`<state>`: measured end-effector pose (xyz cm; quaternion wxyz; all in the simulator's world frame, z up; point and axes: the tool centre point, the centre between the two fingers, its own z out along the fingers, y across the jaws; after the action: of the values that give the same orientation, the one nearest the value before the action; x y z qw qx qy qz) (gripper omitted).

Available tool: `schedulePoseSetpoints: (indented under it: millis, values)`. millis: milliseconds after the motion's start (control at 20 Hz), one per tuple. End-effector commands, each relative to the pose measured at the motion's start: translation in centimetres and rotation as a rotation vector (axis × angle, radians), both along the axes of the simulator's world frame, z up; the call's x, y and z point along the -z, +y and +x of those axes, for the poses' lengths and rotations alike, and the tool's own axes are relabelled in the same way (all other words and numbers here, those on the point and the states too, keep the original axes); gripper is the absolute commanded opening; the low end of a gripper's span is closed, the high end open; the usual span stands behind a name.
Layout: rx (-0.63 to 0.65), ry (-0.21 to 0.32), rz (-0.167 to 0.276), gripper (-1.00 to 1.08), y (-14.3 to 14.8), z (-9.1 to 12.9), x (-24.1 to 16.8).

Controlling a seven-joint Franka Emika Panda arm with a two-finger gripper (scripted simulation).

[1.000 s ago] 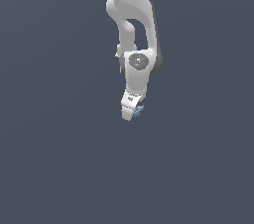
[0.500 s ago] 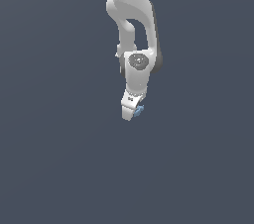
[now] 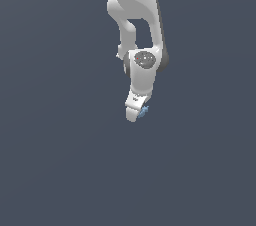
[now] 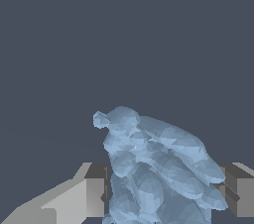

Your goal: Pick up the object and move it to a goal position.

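Note:
The white arm hangs down in the exterior view, and its gripper [image 3: 136,114] is shut on the object [image 3: 144,111], of which only a small light-blue bit shows beside the fingertips. In the wrist view the object [image 4: 156,168] is a lumpy light-blue shape sitting between the two grey fingers [image 4: 92,191], which press on it from either side. It is not visibly lifted off the plain dark grey ground. No goal marker shows in either view.
Only the flat dark grey surface [image 3: 60,160] lies around and below the arm.
The arm and the held object have shifted very slightly; otherwise nothing has visibly changed.

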<state>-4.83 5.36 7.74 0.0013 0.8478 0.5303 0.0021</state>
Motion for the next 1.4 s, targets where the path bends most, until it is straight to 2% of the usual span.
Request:
schedulePoseSetpoints:
  millis: [0, 850, 1350]
  values:
    - [-0.001, -0.001, 0.0, -1.0, 1.0, 0.6, -1.0]
    - [-0.001, 0.002, 0.002, -1.0, 10.6, 7.2, -11.3]
    - [0.0, 0.004, 0.001, -1.0, 15.0, 10.5, -16.0]
